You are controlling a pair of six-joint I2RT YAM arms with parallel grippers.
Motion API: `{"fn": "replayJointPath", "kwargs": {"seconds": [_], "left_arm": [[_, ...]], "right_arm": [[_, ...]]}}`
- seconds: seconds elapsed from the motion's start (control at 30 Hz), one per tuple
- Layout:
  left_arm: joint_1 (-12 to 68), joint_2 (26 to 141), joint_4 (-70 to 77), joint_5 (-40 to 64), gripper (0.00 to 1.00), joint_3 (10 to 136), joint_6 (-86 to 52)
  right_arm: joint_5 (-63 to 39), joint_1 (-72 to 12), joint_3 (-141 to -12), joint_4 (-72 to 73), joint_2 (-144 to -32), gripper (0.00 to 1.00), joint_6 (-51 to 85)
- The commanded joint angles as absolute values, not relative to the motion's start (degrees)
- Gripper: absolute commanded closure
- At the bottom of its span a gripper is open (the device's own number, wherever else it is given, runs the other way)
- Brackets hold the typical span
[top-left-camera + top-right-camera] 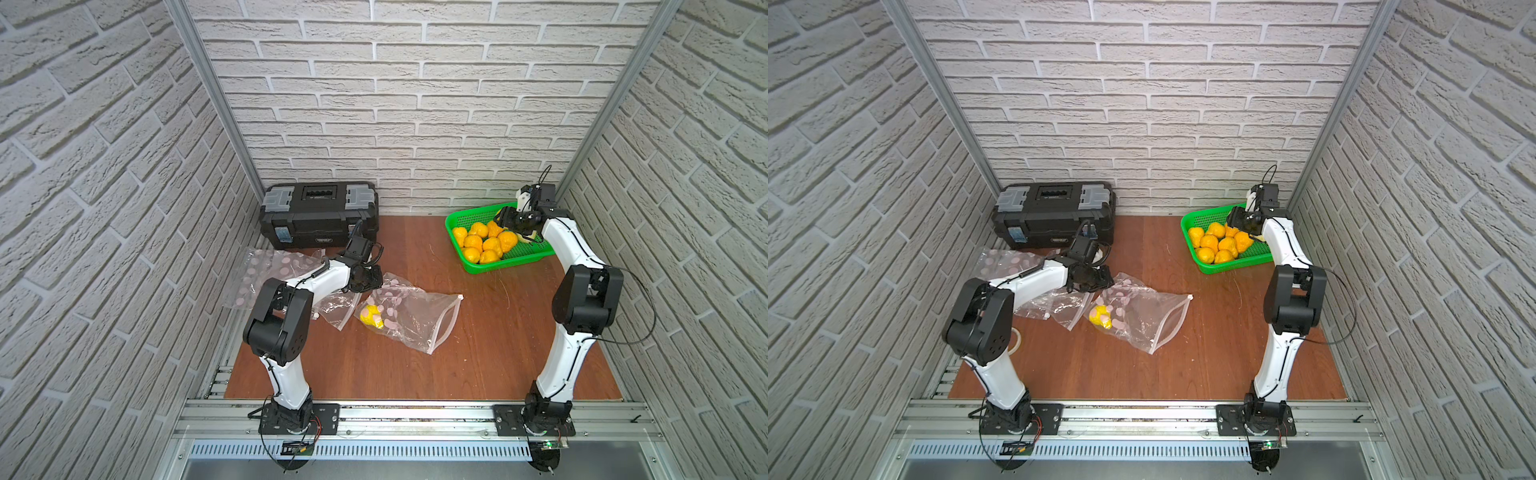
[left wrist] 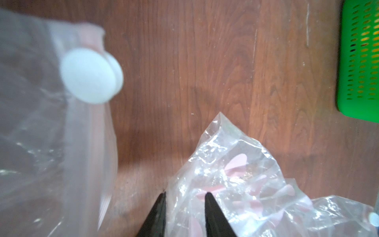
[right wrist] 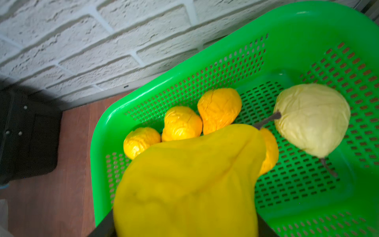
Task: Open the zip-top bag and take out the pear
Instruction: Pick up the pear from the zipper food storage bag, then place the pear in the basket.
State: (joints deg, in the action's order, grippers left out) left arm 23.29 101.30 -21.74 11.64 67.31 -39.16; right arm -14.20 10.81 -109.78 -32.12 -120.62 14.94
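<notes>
A clear zip-top bag (image 1: 409, 316) with pink dots lies crumpled mid-table, its pink zip edge (image 1: 446, 328) toward the right. A yellow pear (image 1: 371, 316) (image 1: 1100, 316) sits inside it near the left end. My left gripper (image 1: 370, 279) (image 2: 185, 194) hovers at the bag's far left corner, jaws apart, with bag film lying between the fingers. Over the green basket (image 1: 511, 262), my right gripper (image 1: 505, 218) is shut on another yellow pear (image 3: 188, 180), which hides its fingertips.
The basket (image 3: 287, 30) holds several orange-yellow pears (image 1: 484, 243) and a pale one (image 3: 311, 119). A black toolbox (image 1: 319, 214) stands at the back left. Two more clear bags (image 1: 266, 270) (image 1: 336, 305) lie left of the task bag; one white slider (image 2: 90, 76) shows blurred.
</notes>
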Motion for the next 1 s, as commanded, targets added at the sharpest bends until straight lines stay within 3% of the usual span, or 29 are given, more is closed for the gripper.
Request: {"fn": "replayJointPath", "kwargs": {"seconds": [0.0,0.2,0.37,0.43,0.7,0.97], "left_arm": [[23.7,98.1,-23.4,11.5,0.63,69.3,-39.4],[24.6,93.7,-25.0,10.3,0.60,69.1,-39.7],[25.5,90.2,-27.3,8.2,0.58,68.3,-39.9],[25.6,88.7,-28.1,7.0,0.57,67.5,-40.1],[25.6,82.9,-30.8,2.8,0.54,61.3,-40.6],[24.7,79.2,-30.3,2.6,0.52,53.8,-42.8]], "right_arm": [[-17.6,12.5,-115.1,-29.2,-125.5,0.55,18.6],[-19.3,13.9,-126.1,-27.7,-136.0,0.49,21.7],[-16.3,13.9,-133.5,-29.9,-140.4,0.19,21.4],[-14.0,13.9,-133.8,-30.9,-139.3,0.12,20.9],[-5.8,13.4,-121.7,-30.0,-126.7,0.10,18.3],[-10.8,11.0,-103.2,-29.1,-111.0,0.19,18.5]]}}
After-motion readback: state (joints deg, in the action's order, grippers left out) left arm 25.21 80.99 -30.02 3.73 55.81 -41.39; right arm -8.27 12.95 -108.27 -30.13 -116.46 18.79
